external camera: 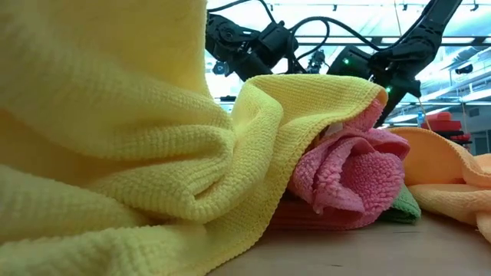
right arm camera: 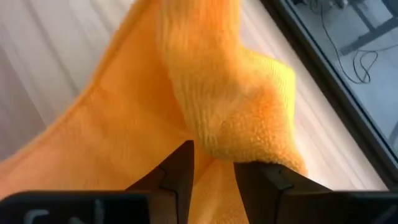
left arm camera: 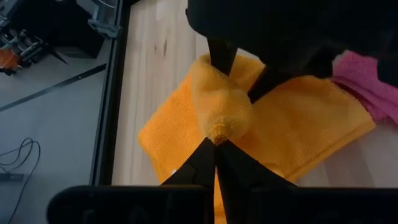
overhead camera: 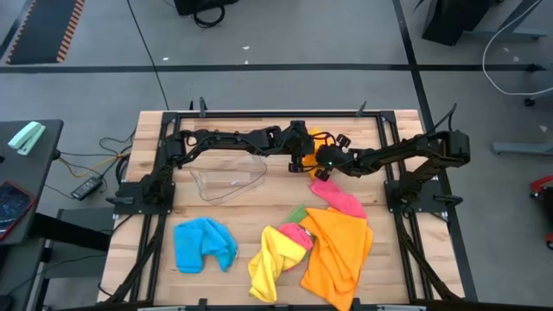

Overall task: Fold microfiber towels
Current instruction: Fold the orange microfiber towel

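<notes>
Orange towel (left arm camera: 298, 124) hung bunched between my left gripper (left arm camera: 216, 144), pinched shut on it, and my right gripper (right arm camera: 213, 155), still part open at it; I judged both should pull apart evenly.

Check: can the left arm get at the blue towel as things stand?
Probably not right now: the left gripper is shut on the orange towel at the table's far side. The blue towel lies uncovered on its side, so after release, likely yes.

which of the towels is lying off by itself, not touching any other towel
The blue towel, bunched at the table's front left. The yellow, pink, green and big orange towels all overlap in one heap to its right.
</notes>
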Tool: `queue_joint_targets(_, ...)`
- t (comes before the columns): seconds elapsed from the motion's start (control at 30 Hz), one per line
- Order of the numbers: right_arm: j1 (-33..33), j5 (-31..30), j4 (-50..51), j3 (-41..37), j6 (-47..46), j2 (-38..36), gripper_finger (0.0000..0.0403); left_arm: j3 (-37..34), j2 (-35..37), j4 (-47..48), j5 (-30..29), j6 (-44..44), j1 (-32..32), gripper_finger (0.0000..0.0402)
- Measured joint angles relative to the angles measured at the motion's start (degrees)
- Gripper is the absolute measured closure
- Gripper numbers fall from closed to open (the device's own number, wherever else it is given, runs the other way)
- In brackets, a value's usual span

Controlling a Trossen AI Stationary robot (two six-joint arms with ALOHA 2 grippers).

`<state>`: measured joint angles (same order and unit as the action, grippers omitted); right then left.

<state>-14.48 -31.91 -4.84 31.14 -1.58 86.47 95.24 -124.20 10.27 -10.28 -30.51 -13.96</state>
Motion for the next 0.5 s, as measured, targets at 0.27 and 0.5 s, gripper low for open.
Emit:
queue_joint_targets(0.27, -0.98, -4.10, -0.10, 0.00, -3.70, 0.42, 0.0283, 0.00, 0.00, -0.03, 0.02, 0.91, 0.39, 0.0383)
queue_joint_targets(0.5, -1.20, -5.44, -4.14, 0.00, -3.91, 0.42, 0.0298, 0.00, 0.00, -0.05, 0.04, 0.97, 0.73, 0.0380)
